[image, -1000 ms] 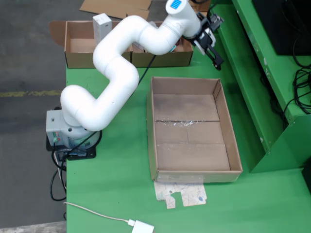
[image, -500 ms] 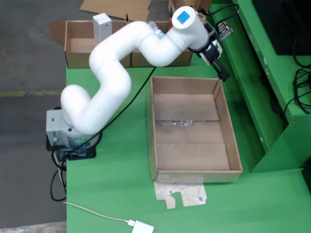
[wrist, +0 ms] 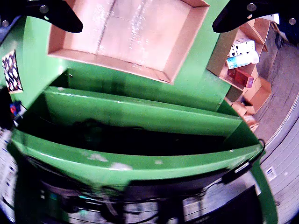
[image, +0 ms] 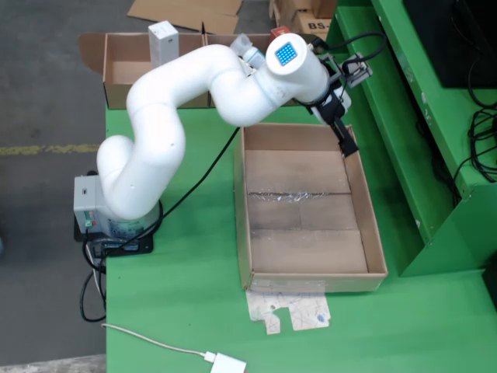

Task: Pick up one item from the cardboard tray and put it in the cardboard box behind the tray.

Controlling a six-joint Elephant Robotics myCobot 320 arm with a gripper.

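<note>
The cardboard tray lies in the middle of the green table, and its floor looks bare in the still view. My gripper hangs over the tray's back right corner, pointing down and to the right. In the gripper view my gripper is open: the two black fingers stand wide apart at the top corners with nothing between them, and the tray lies below them. The cardboard box stands behind the tray, partly hidden by my arm. A white carton stands upright in it.
A raised green ledge runs along the tray's right side, with cables beyond. A torn printed card lies at the tray's front. A white plug and cable sit near the table's front edge. My base is at the left.
My arm has swung from the back box's right end toward the tray. The gripper has come down and forward to the tray's back right corner.
</note>
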